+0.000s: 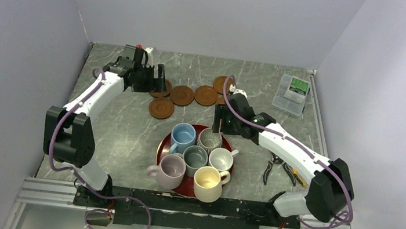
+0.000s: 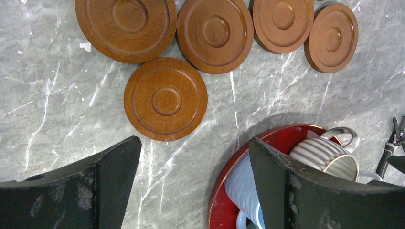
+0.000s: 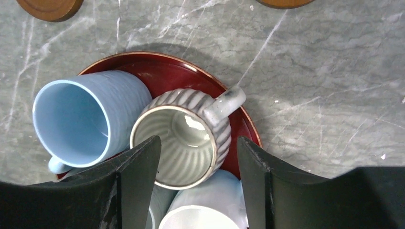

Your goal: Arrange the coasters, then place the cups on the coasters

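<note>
The right end effector [image 3: 198,140], fingers apart, is hovering over the ribbed mug [image 3: 188,102] at the tray's [image 3: 162,67] one o'clock; the left end effector [image 2: 194,139] is hovering wide apart near the coasters [image 2: 165,99].

The coasters [image 2: 165,99] show brown wood grain with turned rings and a satin sheen. The table [image 2: 57,95] is smooth grey marble-look with white veins. The red tray [image 3: 167,71] is glossy, lacquer-like. The ribbed mug [image 3: 184,138] is glazed ceramic, fluted outside and shiny inside. The light blue mug [image 3: 81,119] is matt and faintly rippled. The left gripper fingers [image 2: 110,186] are matt black and scuffed.
</note>
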You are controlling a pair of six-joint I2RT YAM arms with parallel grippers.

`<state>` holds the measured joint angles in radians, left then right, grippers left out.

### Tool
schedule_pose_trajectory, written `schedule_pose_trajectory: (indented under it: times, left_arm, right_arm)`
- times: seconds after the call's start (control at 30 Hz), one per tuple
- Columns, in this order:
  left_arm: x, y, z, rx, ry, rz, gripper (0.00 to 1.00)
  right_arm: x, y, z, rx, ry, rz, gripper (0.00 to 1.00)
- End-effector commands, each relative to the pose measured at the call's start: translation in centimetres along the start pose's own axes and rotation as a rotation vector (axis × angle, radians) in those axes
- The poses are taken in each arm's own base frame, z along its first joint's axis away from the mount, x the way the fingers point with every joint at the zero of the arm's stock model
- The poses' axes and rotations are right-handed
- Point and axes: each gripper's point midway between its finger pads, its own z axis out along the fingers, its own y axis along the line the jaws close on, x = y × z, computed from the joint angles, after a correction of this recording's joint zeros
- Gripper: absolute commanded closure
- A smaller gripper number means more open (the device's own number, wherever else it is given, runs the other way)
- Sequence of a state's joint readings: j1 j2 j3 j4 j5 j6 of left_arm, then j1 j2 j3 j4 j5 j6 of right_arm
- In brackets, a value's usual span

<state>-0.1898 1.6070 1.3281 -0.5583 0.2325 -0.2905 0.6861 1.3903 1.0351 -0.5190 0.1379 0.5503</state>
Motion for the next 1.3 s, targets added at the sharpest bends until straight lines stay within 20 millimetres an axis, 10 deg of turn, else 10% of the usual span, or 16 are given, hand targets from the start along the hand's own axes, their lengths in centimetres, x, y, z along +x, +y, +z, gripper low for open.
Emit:
schedule_pose_trajectory:
  times: [0.0, 0.67, 1.27]
  left_arm:
    - [-1.9, -1.5, -1.7, 0.047, -0.069, 0.027, 0.11]
    - [-1.7, -1.6, -1.6, 0.052, -0.062, 0.024, 0.1]
    - [-1.9, -2.0, -1.9, 0.07, -0.071, 0.02, 0.1]
  right_arm:
    - [-0.3, -0.6, 0.3, 0.093, 0.04, -0.088, 0.38]
    - [2.6, -0.7, 3.3, 0.245, 0.127, -0.173, 0.62]
    - [0.0, -1.0, 1.5, 0.37, 0.065, -0.025, 1.0]
